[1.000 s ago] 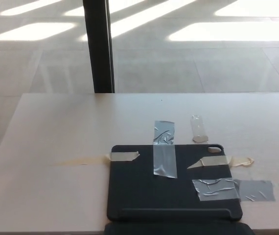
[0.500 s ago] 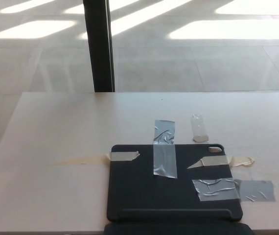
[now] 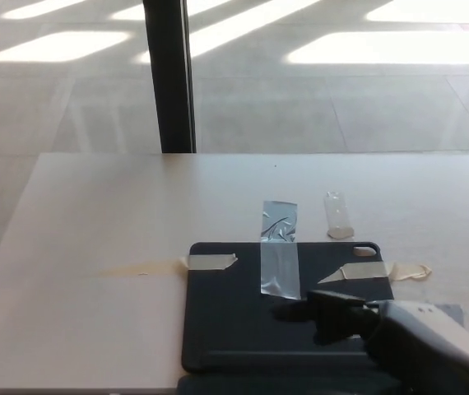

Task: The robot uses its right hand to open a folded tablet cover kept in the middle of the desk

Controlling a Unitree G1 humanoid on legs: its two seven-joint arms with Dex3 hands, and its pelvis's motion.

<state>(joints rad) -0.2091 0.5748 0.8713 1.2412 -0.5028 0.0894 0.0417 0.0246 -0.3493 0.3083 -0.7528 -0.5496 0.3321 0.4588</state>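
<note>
At far left the pale table (image 3: 95, 214) is bare apart from a strip of beige tape (image 3: 208, 262) pinning the far-left corner region of the tablet cover (image 3: 234, 321). The cover lies flat and dark at the table's near middle, a grey tape strip (image 3: 279, 251) crossing its far edge. Further right, the right hand (image 3: 337, 314) has just come into view from the lower right, where a moment ago nothing of the robot showed. It now reaches over the cover's right half, hiding the tape patch there. Its fingers (image 3: 296, 312) point left, holding nothing; how far apart they are cannot be told. The opening looks about to begin.
</note>
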